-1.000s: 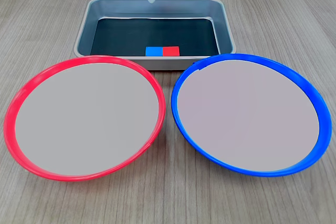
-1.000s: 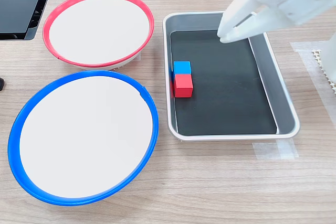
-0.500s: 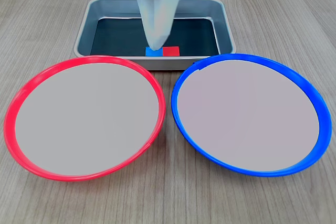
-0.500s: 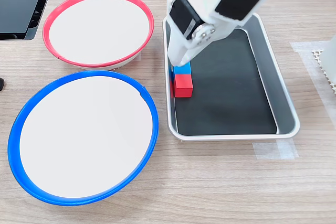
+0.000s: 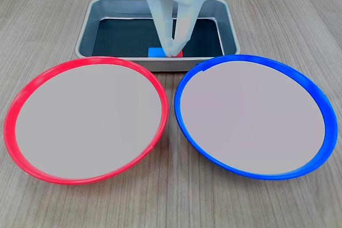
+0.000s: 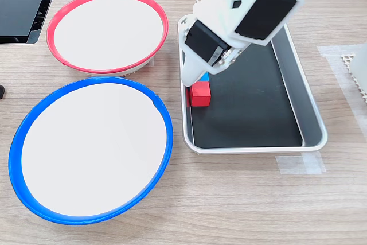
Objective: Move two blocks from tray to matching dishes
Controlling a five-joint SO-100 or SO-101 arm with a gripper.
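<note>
The tray (image 6: 312, 116) floor lies open behind the red block (image 6: 200, 93); its wall and both dishes (image 6: 92, 150) crowd the front.

Arm: white, reaching down from the first exterior view's top centre.
Gripper (image 5: 173, 52): pointing down, fingertips nearly meeting, tilted.

The first exterior view faces me across the table, low and near, the two dishes (image 5: 85, 118) in front and the tray (image 5: 157, 9) behind them. The second exterior view looks steeply down, seemingly from one side of me, with the tray (image 6: 309, 113) at its right. Both share dishes, tray and my gripper (image 5: 172, 52).
</note>
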